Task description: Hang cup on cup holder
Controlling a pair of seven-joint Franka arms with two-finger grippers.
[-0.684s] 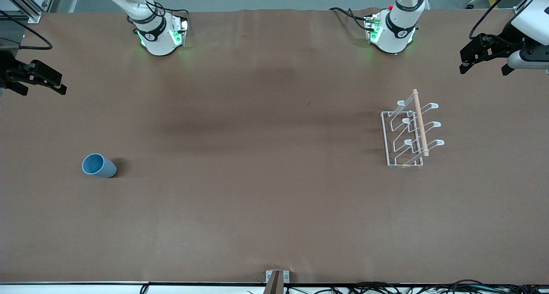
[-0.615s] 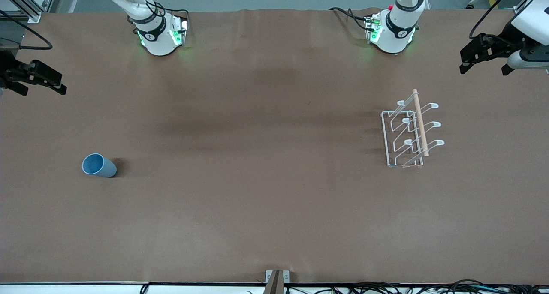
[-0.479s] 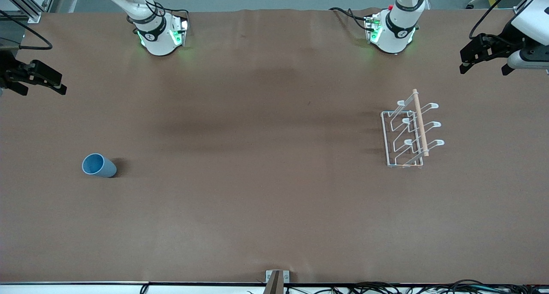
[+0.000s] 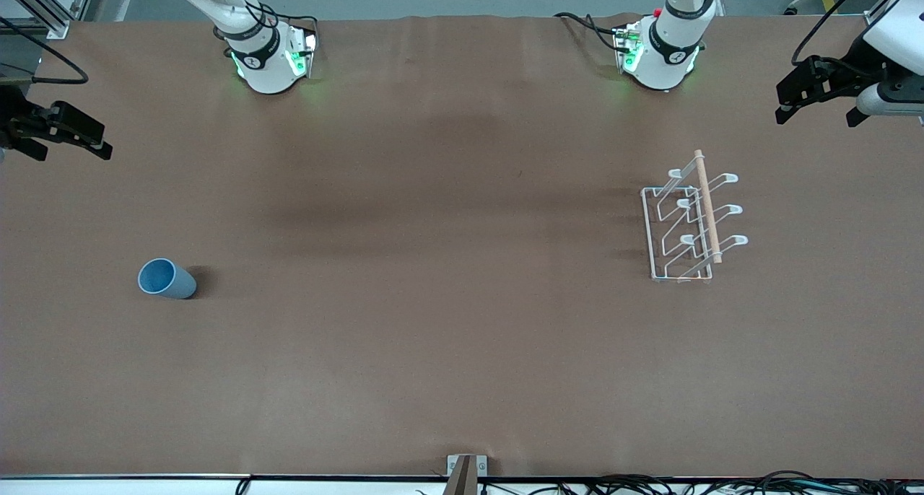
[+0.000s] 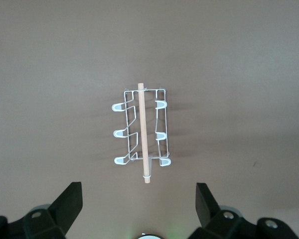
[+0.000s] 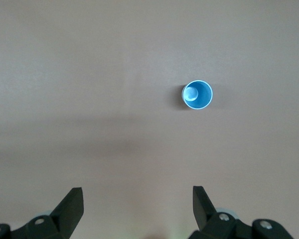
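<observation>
**Inspector:** Since the earlier frame, nothing has noticeably shifted; cup, rack and both grippers sit as before. You note that both arms are cut off at the frame's edges, so you see little above their wrists.

**Operator:** And the grippers themselves?

**Inspector:** You have the left gripper high over the left arm's end of the table, jaws spread wide, nothing between them. The right gripper [image 4: 72, 138] hangs over the right arm's end, jaws likewise wide and empty. In each wrist view only the finger stubs show.

**Operator:** Where are the task items?

**Inspector:** You find the cup [image 4: 166, 278] standing upright, mouth up, toward the right arm's end, well apart from the cup holder [image 4: 686, 224], which stands toward the left arm's end, farther from the front camera than the cup. Its wooden dowel [image 4: 707, 206] runs along the top; its thin wires are hard to trace against the surface.

**Operator:** Surface and room?

**Inspector:** You see the table [image 4: 447, 322] covered in plain brown sheeting with faint creases. Cables [image 4: 722, 484] trail along the near edge, partly cropped, beside a small bracket [image 4: 465, 470].
</observation>
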